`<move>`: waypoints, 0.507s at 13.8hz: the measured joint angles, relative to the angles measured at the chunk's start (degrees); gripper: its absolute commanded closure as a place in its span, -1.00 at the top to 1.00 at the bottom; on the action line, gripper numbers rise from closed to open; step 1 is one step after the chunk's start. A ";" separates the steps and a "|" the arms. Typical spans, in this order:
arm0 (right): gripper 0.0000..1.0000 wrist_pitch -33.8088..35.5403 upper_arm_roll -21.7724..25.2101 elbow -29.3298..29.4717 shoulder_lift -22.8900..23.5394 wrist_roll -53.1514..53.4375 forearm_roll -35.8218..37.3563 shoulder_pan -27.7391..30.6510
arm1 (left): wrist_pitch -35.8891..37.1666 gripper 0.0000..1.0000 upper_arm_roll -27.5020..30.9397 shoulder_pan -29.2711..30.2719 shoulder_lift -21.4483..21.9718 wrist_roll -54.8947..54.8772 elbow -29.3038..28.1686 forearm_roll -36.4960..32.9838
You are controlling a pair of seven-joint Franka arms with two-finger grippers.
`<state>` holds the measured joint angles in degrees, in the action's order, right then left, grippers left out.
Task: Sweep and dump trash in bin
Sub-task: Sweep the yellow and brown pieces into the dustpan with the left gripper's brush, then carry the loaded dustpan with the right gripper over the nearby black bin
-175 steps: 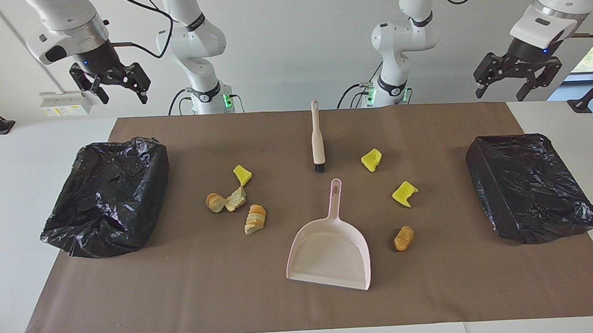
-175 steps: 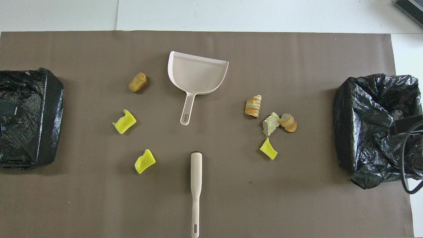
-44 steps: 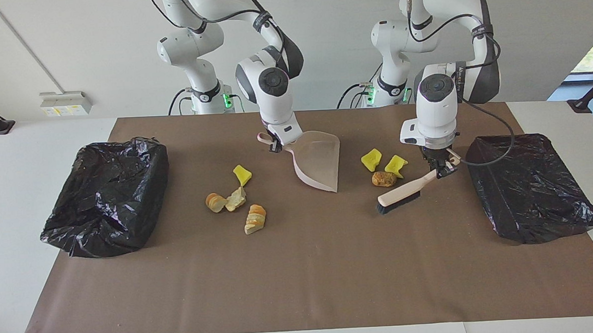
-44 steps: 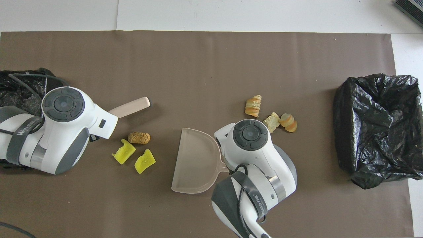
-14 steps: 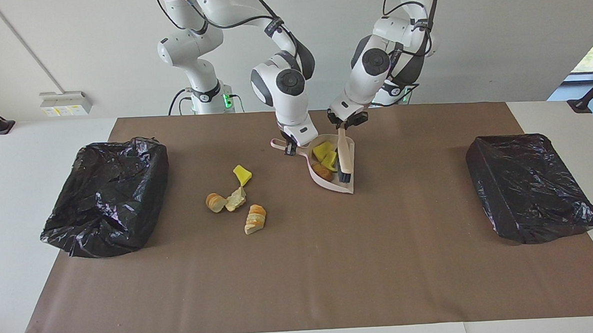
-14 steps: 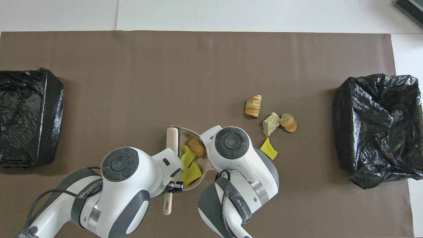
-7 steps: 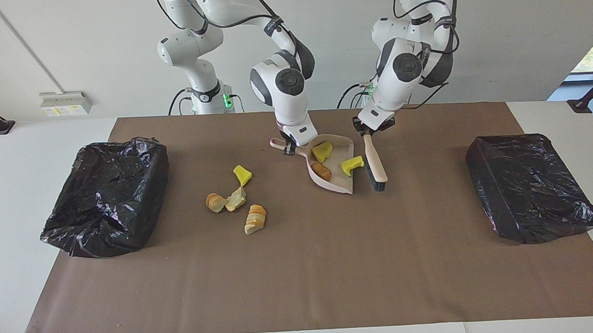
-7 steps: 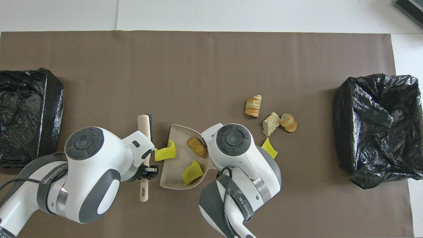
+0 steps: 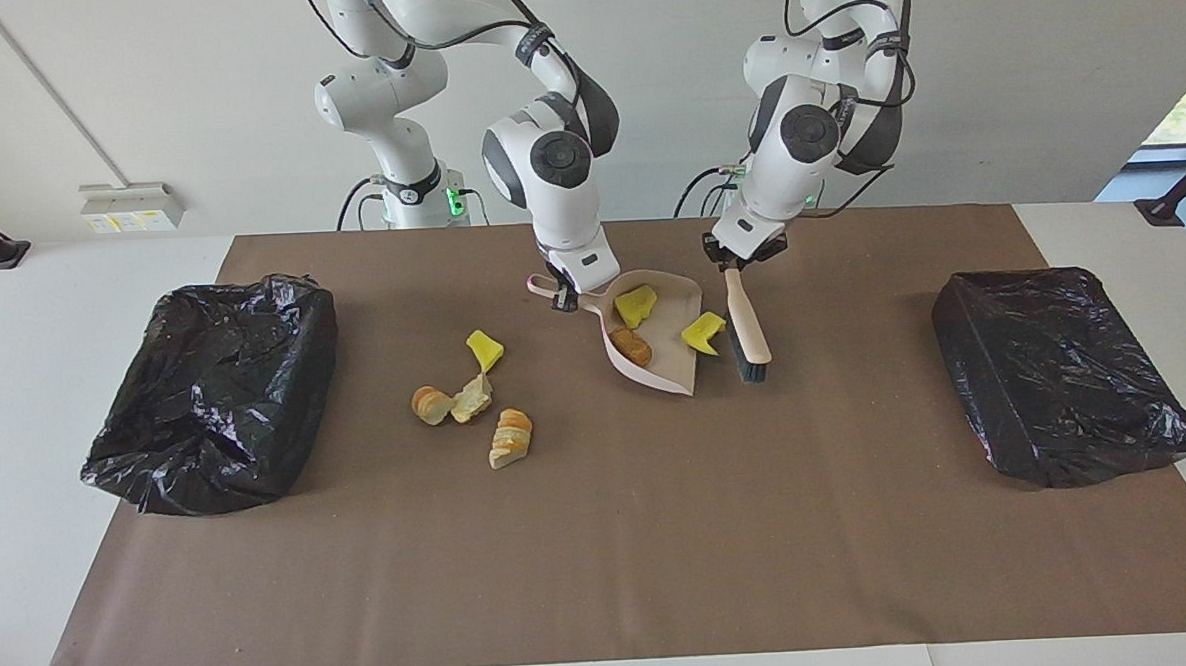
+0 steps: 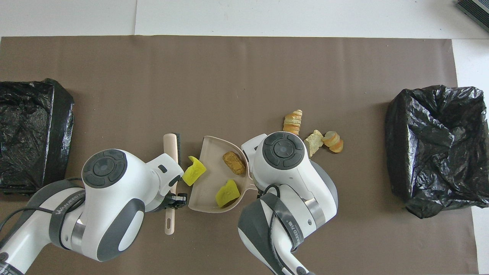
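My right gripper (image 9: 563, 296) is shut on the handle of the pale pink dustpan (image 9: 666, 358) (image 10: 208, 183), whose mouth faces the brush. Inside lie a yellow chunk (image 9: 635, 306) (image 10: 226, 193) and a brown lump (image 9: 632, 346) (image 10: 233, 162). A second yellow chunk (image 9: 703, 330) (image 10: 193, 170) sits at the pan's lip, against the brush. My left gripper (image 9: 738, 259) (image 10: 172, 201) is shut on the beige brush (image 9: 749, 324) (image 10: 170, 149), bristles down on the mat. More trash lies on the mat toward the right arm's end: a yellow chunk (image 9: 485, 350) and three bread lumps (image 9: 472, 398) (image 10: 314, 142).
A black-bagged bin (image 9: 215, 390) (image 10: 435, 149) stands at the right arm's end of the brown mat, its mouth open upward. Another black-bagged bin (image 9: 1060, 373) (image 10: 30, 133) stands at the left arm's end. In the overhead view the right arm's wrist hides the pan's handle.
The brush has come out of the pan toward the left arm's end, dragging one yellow chunk to the lip. The pan has since shifted slightly toward the right arm's end.
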<state>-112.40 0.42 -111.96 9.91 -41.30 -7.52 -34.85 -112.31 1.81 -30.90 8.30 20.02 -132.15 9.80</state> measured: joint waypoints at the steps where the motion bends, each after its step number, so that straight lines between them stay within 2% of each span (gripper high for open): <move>1: -1.00 0.41 0.00 0.00 -0.01 0.00 0.12 0.00 | -0.72 -1.00 -0.16 -1.22 0.00 0.56 0.02 0.49; 7: -1.00 1.36 -0.05 -0.03 -0.03 0.00 0.79 -0.02 | -2.47 -1.00 -0.72 -7.04 0.20 9.57 0.46 3.87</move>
<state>-111.04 0.37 -111.99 9.88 -41.30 -6.72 -34.88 -114.78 1.10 -37.94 8.50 29.59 -131.69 13.66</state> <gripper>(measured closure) 0.683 0.736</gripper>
